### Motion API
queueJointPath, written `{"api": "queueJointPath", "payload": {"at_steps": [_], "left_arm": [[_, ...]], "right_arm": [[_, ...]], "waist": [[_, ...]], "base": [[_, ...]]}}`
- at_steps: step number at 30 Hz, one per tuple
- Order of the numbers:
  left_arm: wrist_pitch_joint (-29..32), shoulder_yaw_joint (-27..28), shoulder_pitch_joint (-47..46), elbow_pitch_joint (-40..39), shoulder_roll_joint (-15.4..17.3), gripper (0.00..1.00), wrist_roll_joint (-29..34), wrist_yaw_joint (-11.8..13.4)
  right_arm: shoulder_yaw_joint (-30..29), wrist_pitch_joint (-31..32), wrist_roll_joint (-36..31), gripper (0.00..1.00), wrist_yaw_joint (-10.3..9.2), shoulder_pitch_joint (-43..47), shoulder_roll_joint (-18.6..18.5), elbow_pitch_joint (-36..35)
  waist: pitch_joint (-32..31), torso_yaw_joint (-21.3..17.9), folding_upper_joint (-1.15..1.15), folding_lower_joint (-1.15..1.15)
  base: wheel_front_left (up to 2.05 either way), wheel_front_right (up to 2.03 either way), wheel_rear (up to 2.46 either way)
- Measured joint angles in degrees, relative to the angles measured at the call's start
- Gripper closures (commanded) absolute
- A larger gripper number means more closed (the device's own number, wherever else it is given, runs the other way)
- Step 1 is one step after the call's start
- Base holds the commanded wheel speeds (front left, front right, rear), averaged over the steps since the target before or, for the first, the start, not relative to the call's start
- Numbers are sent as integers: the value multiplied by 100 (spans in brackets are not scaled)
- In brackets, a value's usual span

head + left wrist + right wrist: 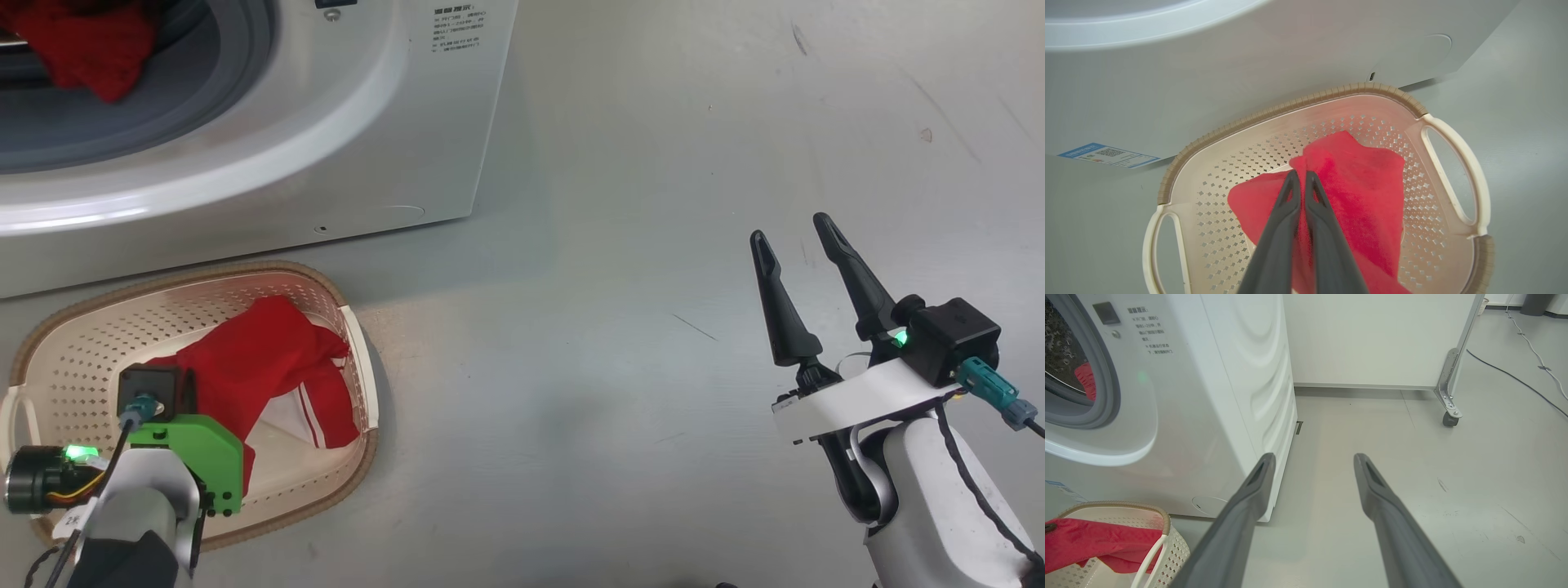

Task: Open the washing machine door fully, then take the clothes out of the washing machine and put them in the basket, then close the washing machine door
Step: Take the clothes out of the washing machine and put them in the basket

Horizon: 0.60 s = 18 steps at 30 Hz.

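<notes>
The washing machine stands at the upper left with its round mouth uncovered; its door is out of view. Red clothes lie in the drum, also visible in the right wrist view. The cream basket sits on the floor in front of the machine. My left gripper reaches down into the basket, shut on a red garment with white stripes that drapes over the basket's bottom. My right gripper hangs open above bare floor to the right, holding nothing.
A white panel on a metal leg with a caster stands behind the machine's right side. A cable runs over the grey floor at the far right. A blue label sits low on the machine's front.
</notes>
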Motion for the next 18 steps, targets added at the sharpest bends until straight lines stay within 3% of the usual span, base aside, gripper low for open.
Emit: {"api": "queueJointPath", "payload": {"at_steps": [4,5,6,7,18], "left_arm": [[-68,88,-44,183,38,100,-34,88],[-120,125,-55,204,37,88,-59,99],[-177,158,-75,220,33,35,-104,114],[-210,172,-108,242,34,0,-135,127],[-452,82,-328,615,-53,0,-134,160]], "right_arm": [[1,0,0,0,0,-22,2,1],[1,0,0,0,0,-32,2,1],[1,0,0,0,0,-43,2,1],[0,0,0,0,0,-51,2,1],[-26,0,0,0,0,-101,3,55]], "waist": [[18,1,0,0],[21,1,0,0],[23,1,0,0],[24,1,0,0],[-49,32,0,0]], "base": [[0,0,0],[0,0,0],[0,0,0],[0,0,0],[0,0,0]]}}
